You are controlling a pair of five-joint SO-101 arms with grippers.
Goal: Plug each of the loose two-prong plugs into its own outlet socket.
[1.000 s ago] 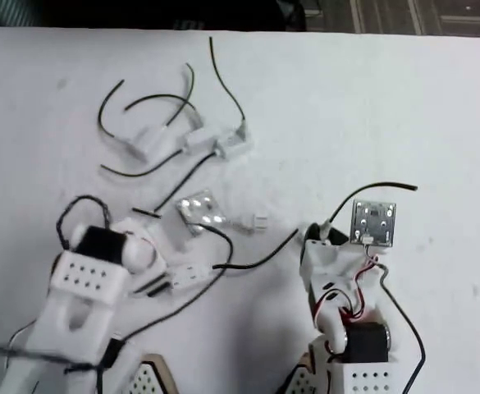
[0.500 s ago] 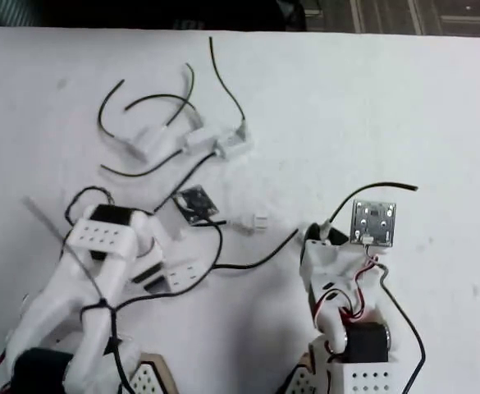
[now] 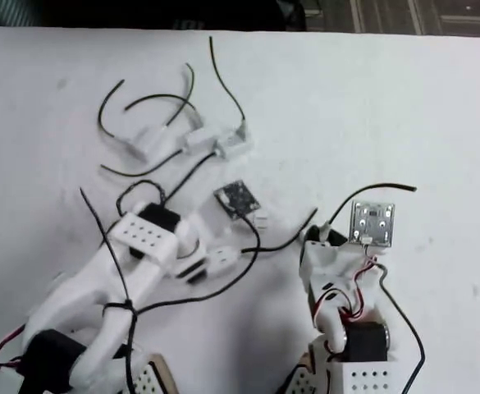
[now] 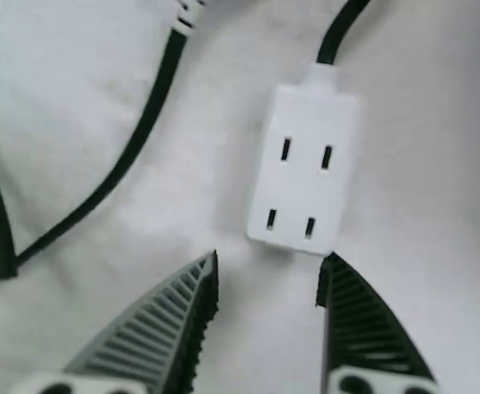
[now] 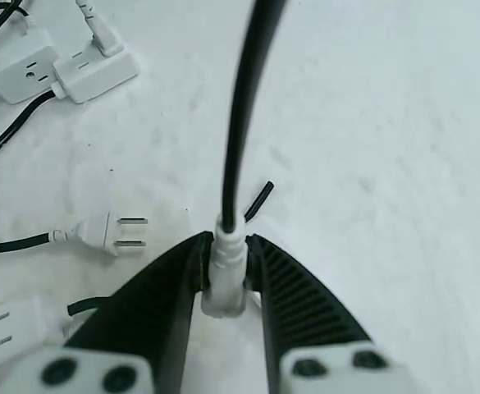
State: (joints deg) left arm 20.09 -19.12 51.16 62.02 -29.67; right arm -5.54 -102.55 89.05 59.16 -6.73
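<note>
Right gripper (image 5: 227, 246): pinched on the white body of a plug (image 5: 223, 283). Its black cord (image 5: 244, 107) runs away from the gripper, and the prongs are hidden.
Left gripper (image 4: 268, 267): spread and empty, low over the worktop (image 4: 436, 98).
Socket block (image 4: 305, 168): flat on the worktop just ahead of the left gripper's tips, slots facing up, not touched.
Key relation: the block's long axis runs straight away from the left gripper, so the fingers would likely close across its width. The left arm is the nearer one.
Loose plug (image 5: 108, 232): on the worktop between the arms, prongs lying flat, apart from any socket.
Far side: three more socket blocks (image 3: 223, 146) among curled cords, well apart from both grippers.
</note>
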